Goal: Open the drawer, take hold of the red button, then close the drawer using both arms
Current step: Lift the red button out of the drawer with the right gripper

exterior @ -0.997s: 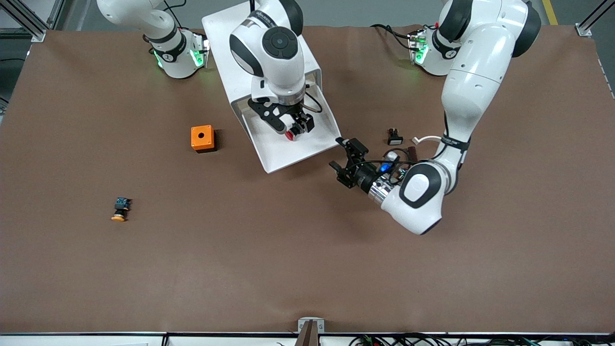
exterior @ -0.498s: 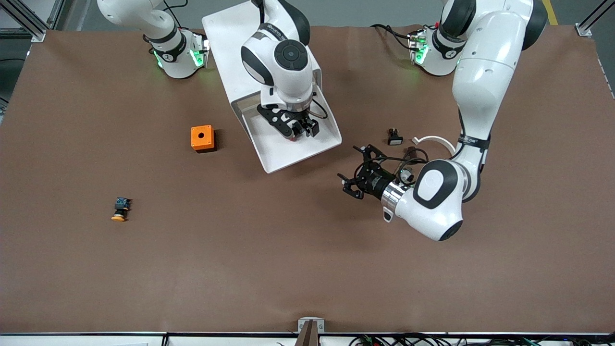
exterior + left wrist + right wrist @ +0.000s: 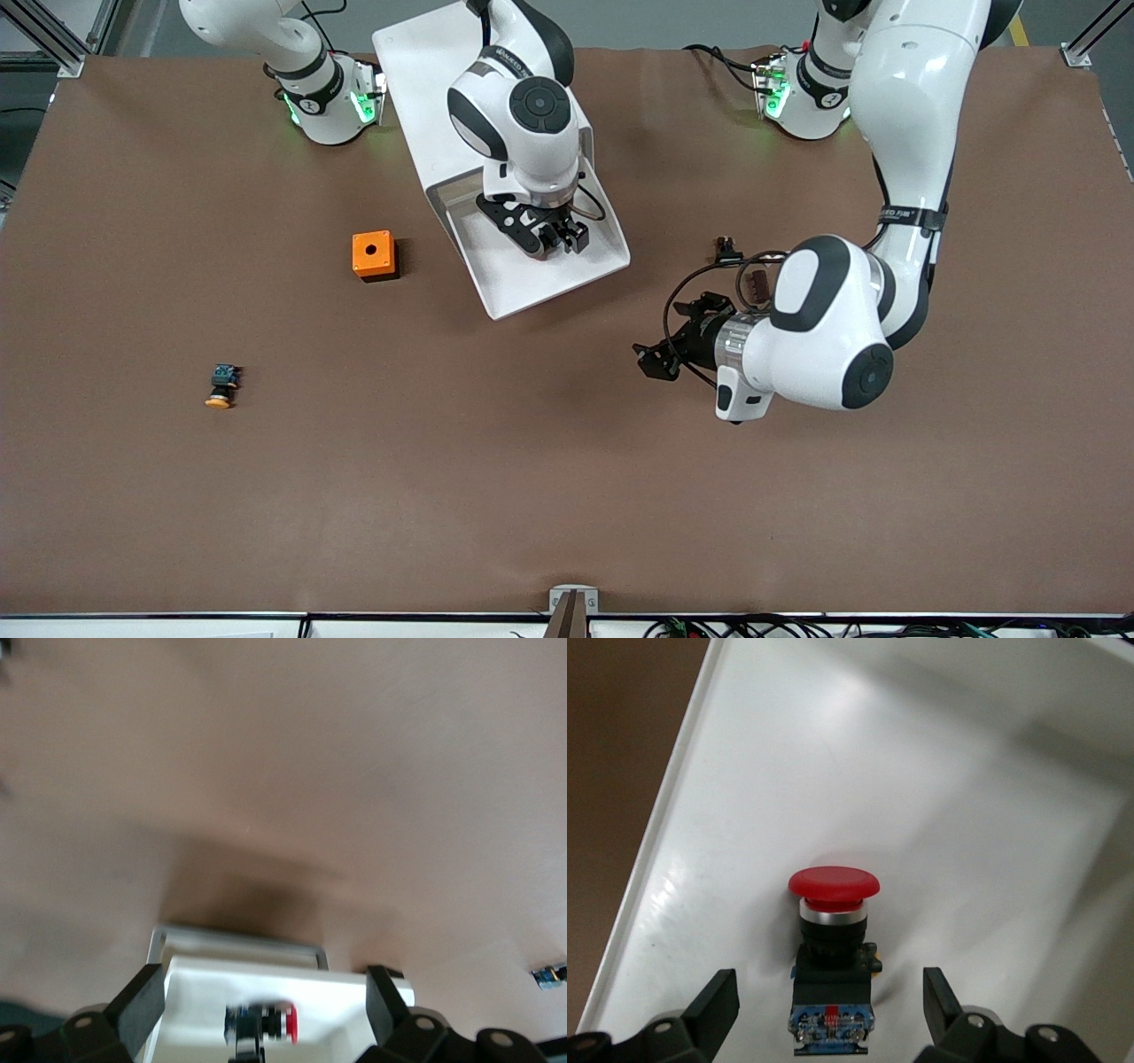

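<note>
Already the drawer stood open, upper centre of the frame; the right gripper straddled the ungrasped button inside, fingers apart. The left gripper was moving, spread; closing remained.

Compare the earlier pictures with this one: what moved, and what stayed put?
The left gripper drew away from the open white tray drawer, toward the front camera. The right gripper sank over the red-capped button, fingers straddling it. Drawer, orange box and orange-capped button stayed.

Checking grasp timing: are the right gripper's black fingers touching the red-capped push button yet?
Apart. The right wrist view shows white drawer floor between each finger and the button.
</note>
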`<act>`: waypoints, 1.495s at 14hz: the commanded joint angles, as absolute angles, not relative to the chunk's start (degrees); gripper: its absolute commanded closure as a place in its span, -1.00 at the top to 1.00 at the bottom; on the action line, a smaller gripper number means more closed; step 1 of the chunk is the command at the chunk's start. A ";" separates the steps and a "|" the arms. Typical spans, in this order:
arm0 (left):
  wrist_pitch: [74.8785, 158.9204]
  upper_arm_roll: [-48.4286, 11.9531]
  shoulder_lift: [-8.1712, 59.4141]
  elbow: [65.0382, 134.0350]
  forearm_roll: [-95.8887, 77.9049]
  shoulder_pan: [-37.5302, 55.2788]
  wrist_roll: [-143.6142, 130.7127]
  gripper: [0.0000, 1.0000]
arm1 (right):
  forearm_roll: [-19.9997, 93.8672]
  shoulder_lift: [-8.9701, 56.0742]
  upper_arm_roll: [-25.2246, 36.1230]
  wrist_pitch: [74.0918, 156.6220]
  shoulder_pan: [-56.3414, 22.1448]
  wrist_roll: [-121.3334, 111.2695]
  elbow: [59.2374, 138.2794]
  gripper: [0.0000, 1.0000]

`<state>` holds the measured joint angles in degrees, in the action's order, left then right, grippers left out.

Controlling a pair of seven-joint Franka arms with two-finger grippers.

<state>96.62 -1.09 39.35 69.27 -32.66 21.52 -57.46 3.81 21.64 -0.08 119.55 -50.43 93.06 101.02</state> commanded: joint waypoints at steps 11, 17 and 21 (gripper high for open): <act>109.33 -1.05 36.03 71.72 -12.24 28.39 -55.72 1.00 | 5.63 23.73 0.70 114.54 -48.97 92.38 92.74 -1.00; 110.48 -1.32 36.47 72.25 -8.53 29.79 -56.16 1.00 | 5.19 19.96 1.05 106.44 -39.13 71.85 89.74 -1.00; 110.48 -1.23 36.47 73.04 -8.26 32.25 -56.16 1.00 | 4.92 18.46 1.05 105.12 -29.47 54.28 91.14 -1.00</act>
<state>109.83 -1.35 37.58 71.34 -9.70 31.17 -56.31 4.79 19.91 2.00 105.92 -33.94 61.84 89.56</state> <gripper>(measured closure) 0.000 0.590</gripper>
